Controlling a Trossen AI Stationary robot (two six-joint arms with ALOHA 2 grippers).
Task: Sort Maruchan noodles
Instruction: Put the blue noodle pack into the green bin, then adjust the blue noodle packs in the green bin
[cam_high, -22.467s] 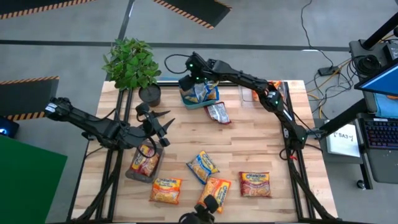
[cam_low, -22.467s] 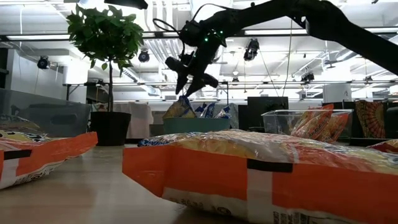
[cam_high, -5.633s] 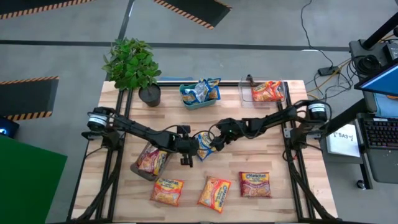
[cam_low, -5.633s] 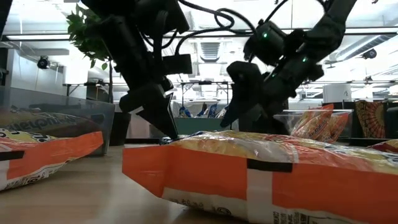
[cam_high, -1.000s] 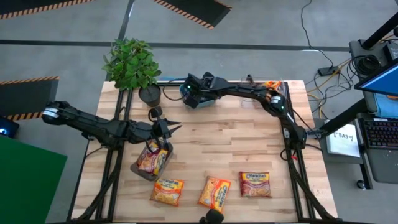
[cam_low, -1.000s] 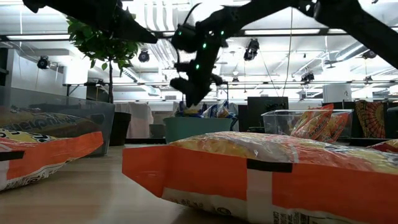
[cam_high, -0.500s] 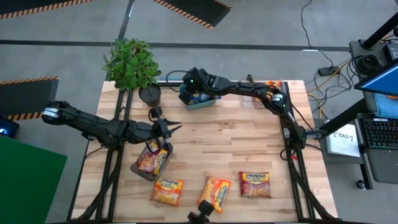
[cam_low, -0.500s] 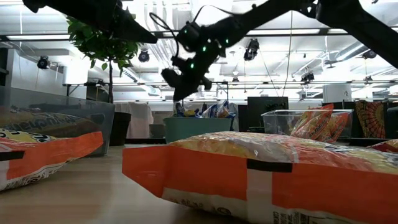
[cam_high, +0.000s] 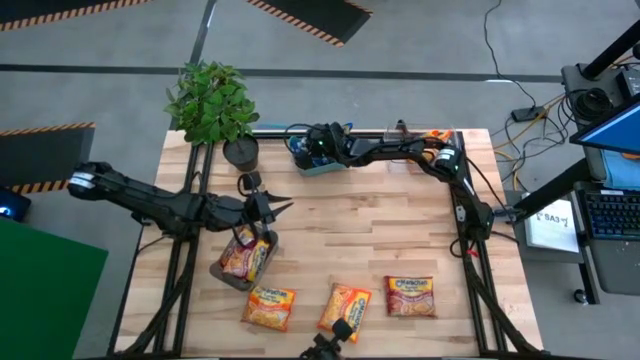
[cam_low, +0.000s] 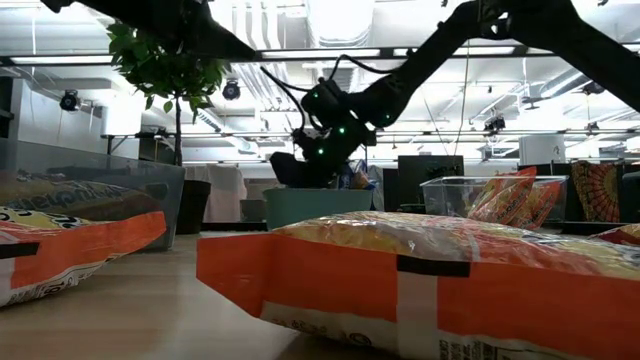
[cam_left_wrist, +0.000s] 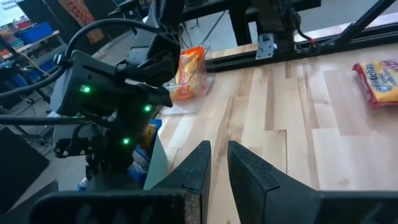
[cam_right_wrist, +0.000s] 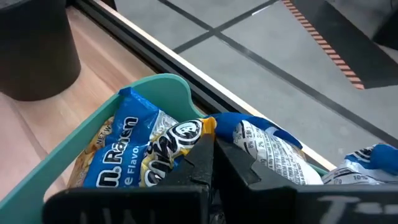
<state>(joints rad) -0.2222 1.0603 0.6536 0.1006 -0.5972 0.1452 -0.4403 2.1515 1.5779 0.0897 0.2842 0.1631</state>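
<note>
I have the right claw (cam_right_wrist: 213, 163) clenched empty, low over the teal tray (cam_high: 312, 166) at the worktop's (cam_high: 400, 225) far edge, its tips among the blue packets (cam_right_wrist: 130, 152) piled inside. The left claw (cam_high: 278, 207) waits near the left side, above the clear bin (cam_high: 226, 276) with a red packet (cam_high: 243, 254); its fingers (cam_left_wrist: 249, 171) are nearly together, nothing between them. Two orange packets (cam_high: 344, 309) and a dark red one lie along the near edge, more in the far right bin (cam_high: 432, 146).
</note>
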